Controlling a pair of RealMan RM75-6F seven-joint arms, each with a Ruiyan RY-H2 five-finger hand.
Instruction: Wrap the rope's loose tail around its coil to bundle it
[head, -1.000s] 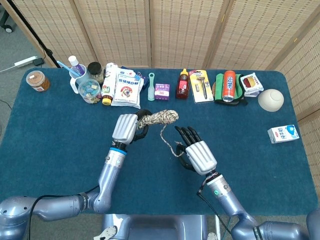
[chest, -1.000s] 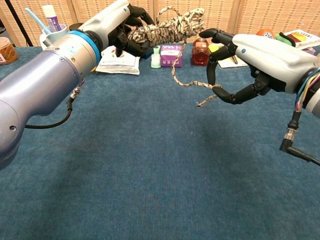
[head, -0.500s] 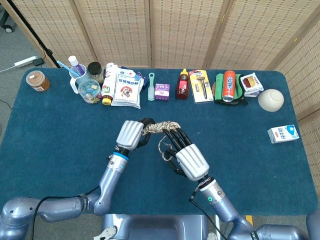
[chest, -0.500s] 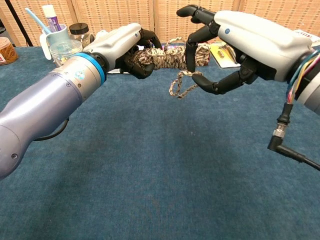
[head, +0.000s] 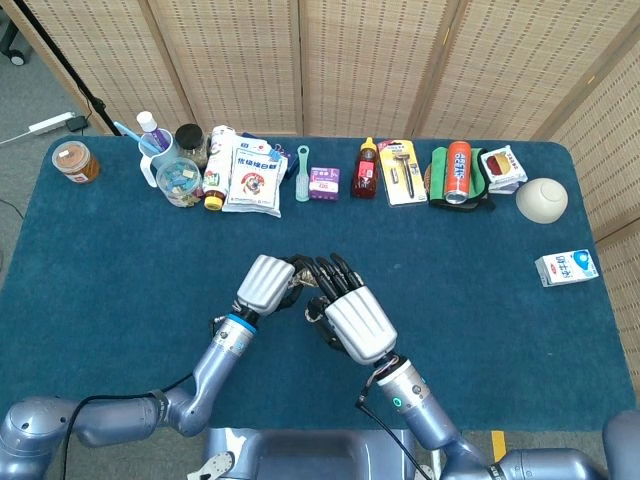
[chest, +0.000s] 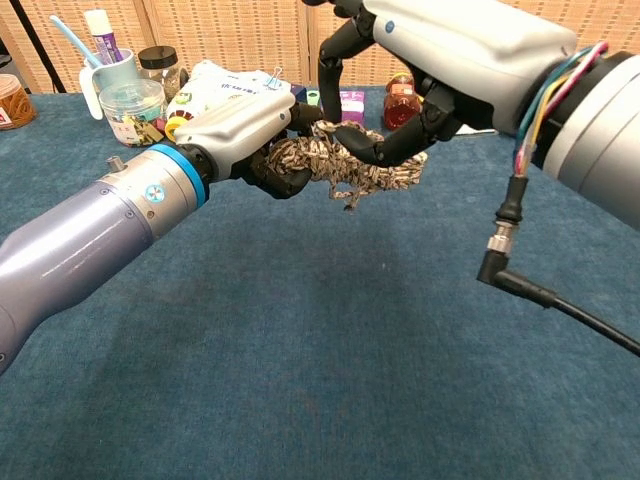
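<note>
The speckled rope coil (chest: 345, 168) hangs in the air over the blue table (head: 120, 260), lying roughly level. My left hand (chest: 248, 128) grips its left end. My right hand (chest: 440, 55) arches over the coil's middle, thumb lying across its top and fingers (chest: 333, 45) spread above. The loose tail runs over that thumb, and its short frayed end (chest: 350, 196) dangles just below the coil. From the head view the two hands, left (head: 268, 284) and right (head: 356, 322), meet side by side and hide nearly all the rope.
Along the table's far edge stands a row of items: a jar (head: 75, 160), a cup with a toothbrush (head: 160, 148), a white packet (head: 252, 178), a red bottle (head: 365, 168) and a can (head: 457, 170). At right lie a bowl (head: 541, 199) and a small carton (head: 566, 267).
Both hands came nearer, the left lower and the right higher. My right hand swung left from beside the coil to over it, carrying the tail across; the long hanging loop is now drawn up against the coil.
</note>
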